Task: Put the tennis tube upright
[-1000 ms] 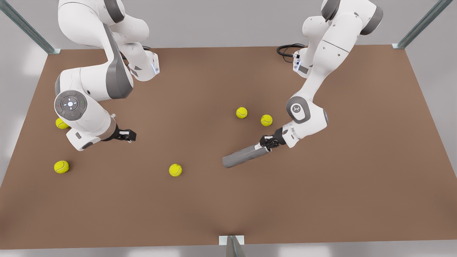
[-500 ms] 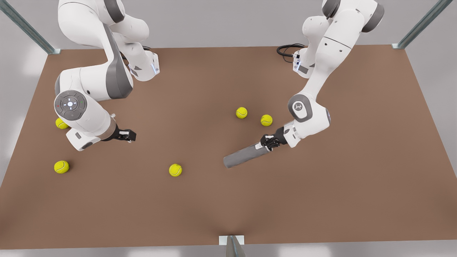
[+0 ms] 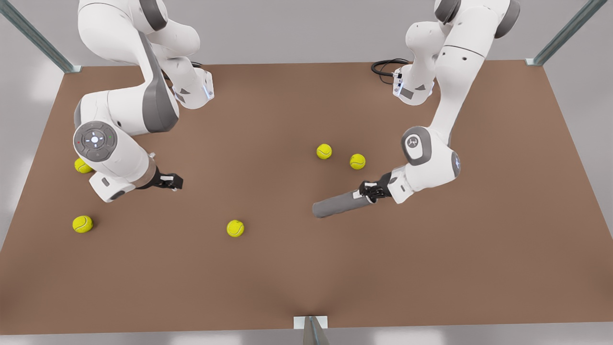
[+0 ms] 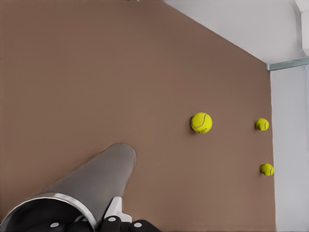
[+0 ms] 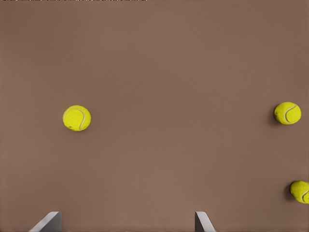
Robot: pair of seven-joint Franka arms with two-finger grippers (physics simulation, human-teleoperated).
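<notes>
Left pincer [image 3: 368, 190], on the front view's right, is clamped on the rimmed end of the tennis tube [image 3: 337, 204]. The tube extends from it toward the front view's left, long axis nearly level over the brown counter [image 3: 287, 287], not upright. Tube: smooth grey cylinder, silvery rim. Right pincer [image 3: 173, 182] waits well apart, fingers spread, holding nothing.

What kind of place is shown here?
Probably a simulated robot test bench: a bare brown table with metal corner posts, scattered tennis balls, and the left hand gripping the tennis tube.
</notes>
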